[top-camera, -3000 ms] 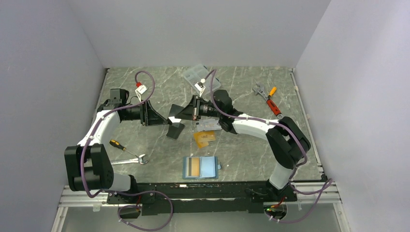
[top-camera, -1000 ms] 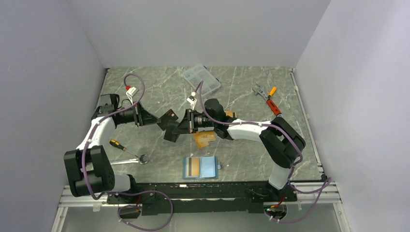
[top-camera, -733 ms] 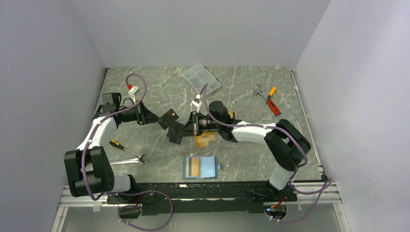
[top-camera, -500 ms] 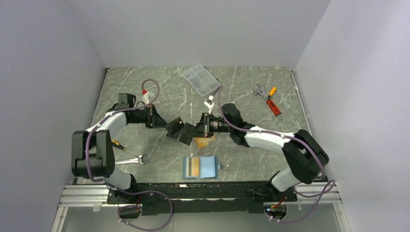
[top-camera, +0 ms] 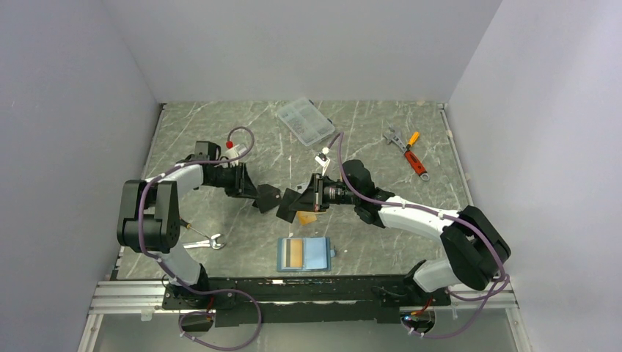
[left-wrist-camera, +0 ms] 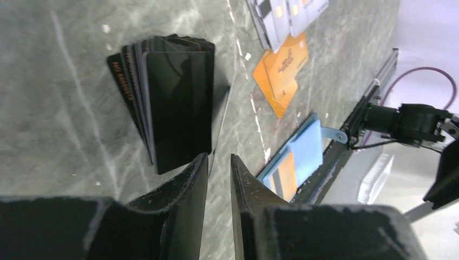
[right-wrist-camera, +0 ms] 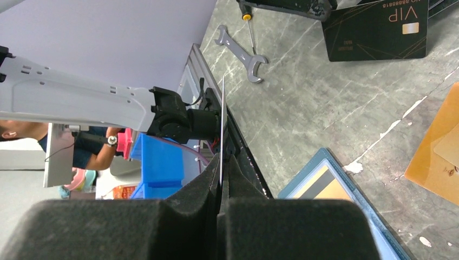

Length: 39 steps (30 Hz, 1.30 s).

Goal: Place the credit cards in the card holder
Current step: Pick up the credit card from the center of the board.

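The teal card holder (top-camera: 315, 254) lies open near the front edge with an orange card (top-camera: 294, 253) in its left side; it also shows in the left wrist view (left-wrist-camera: 303, 154) and the right wrist view (right-wrist-camera: 346, 176). My right gripper (top-camera: 301, 199) (right-wrist-camera: 222, 162) is shut on a thin dark card (top-camera: 288, 208) seen edge-on (right-wrist-camera: 222, 119). My left gripper (top-camera: 257, 192) (left-wrist-camera: 218, 157) hangs beside a stack of black cards (top-camera: 268, 198) (left-wrist-camera: 173, 103), jaws a narrow gap apart, the held card's edge reaching between the tips. Loose orange cards (top-camera: 308, 217) (left-wrist-camera: 281, 70) lie by silver ones (left-wrist-camera: 287, 13).
A clear compartment box (top-camera: 304, 122) sits at the back. An adjustable wrench (top-camera: 394, 137) and an orange-handled tool (top-camera: 415, 161) lie at the right. An open-end wrench (top-camera: 205, 242) (right-wrist-camera: 241, 50) and a screwdriver (right-wrist-camera: 250, 32) lie at the front left.
Both grippers moved nearer, the right one also to the right. The right carried its dark card down beside the black stack. The left, about half open before, narrowed its jaws and came over the stack.
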Each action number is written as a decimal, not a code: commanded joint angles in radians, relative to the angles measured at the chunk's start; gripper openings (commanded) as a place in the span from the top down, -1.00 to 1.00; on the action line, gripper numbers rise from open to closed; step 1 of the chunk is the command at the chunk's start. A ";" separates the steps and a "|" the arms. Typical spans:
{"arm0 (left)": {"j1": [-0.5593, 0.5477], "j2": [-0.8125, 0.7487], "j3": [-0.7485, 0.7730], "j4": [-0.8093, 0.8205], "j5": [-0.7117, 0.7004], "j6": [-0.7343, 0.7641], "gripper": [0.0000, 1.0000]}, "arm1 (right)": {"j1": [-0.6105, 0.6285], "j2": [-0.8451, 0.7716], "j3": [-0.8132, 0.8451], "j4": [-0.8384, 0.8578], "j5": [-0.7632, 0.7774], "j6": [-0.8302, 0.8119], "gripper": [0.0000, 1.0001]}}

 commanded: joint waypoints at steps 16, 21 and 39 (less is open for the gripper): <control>0.068 -0.214 -0.003 0.061 0.282 -0.011 -0.04 | 0.000 0.050 0.068 0.079 -0.045 -0.011 1.00; 0.046 -0.250 -0.013 0.047 0.448 0.028 -0.37 | 0.017 0.145 0.171 0.094 -0.070 -0.014 1.00; 0.012 -0.249 0.015 -0.017 0.665 0.095 -0.23 | 0.031 0.346 0.364 0.102 -0.071 -0.020 1.00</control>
